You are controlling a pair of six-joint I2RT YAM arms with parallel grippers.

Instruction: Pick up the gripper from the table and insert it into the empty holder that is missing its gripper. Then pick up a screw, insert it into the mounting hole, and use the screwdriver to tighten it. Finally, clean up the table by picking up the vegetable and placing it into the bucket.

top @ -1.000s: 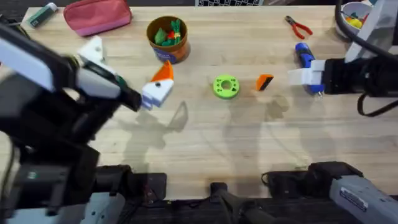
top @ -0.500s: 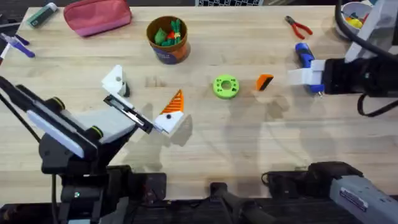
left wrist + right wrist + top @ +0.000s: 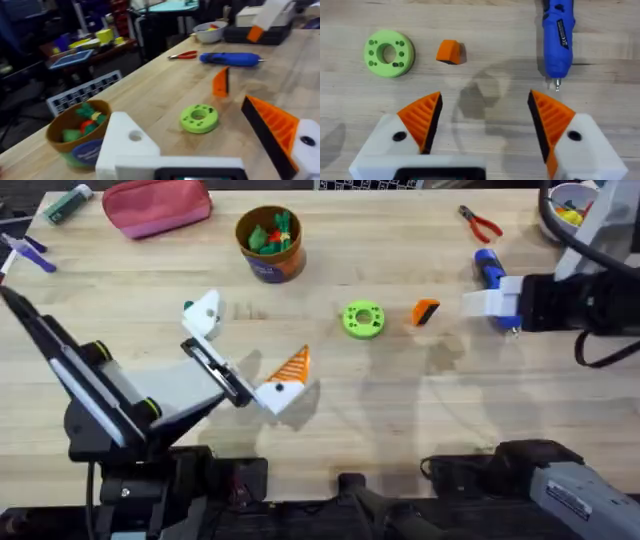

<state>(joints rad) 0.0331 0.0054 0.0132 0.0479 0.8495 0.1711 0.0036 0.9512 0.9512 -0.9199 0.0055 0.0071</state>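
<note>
Two arms work at a wooden table [image 3: 400, 420]. Nearest the bases, toward 8 o'clock in the overhead view, the left gripper [image 3: 243, 352] hangs over the table with its jaws spread wide and nothing between them. One side carries a ribbed orange tip [image 3: 291, 366] on a white base; the other side is the holder [image 3: 204, 312], a bare white finger base. In the left wrist view the mounting hole [image 3: 135, 135] shows as a small round hole in that base.

Past it, near the table's middle, lies a bright green ring-shaped disc [image 3: 362, 319]. Just beside the disc, at its 3 o'clock, sits the gripper [image 3: 426, 312], the small orange wedge with a black end, resting on the table and touching neither arm.

Farther toward 3 o'clock, the right gripper [image 3: 485, 120] hovers over the table, its jaws wide apart and empty, both ribbed orange tips in place. The screwdriver [image 3: 496, 284] lies on the table just beside it; in the right wrist view its thin metal tip sits near one orange tip, whether touching I cannot tell.

At the far side, around 11 o'clock from the disc, stands the bucket [image 3: 270, 243], with green and red toy pieces inside; where the vegetable is I cannot tell. A pink pouch [image 3: 158, 205] lies at the far 10 o'clock corner, red-handled pliers [image 3: 481, 223] at far 1 o'clock, and a white bowl [image 3: 566, 204] at the far 2 o'clock corner.
</note>
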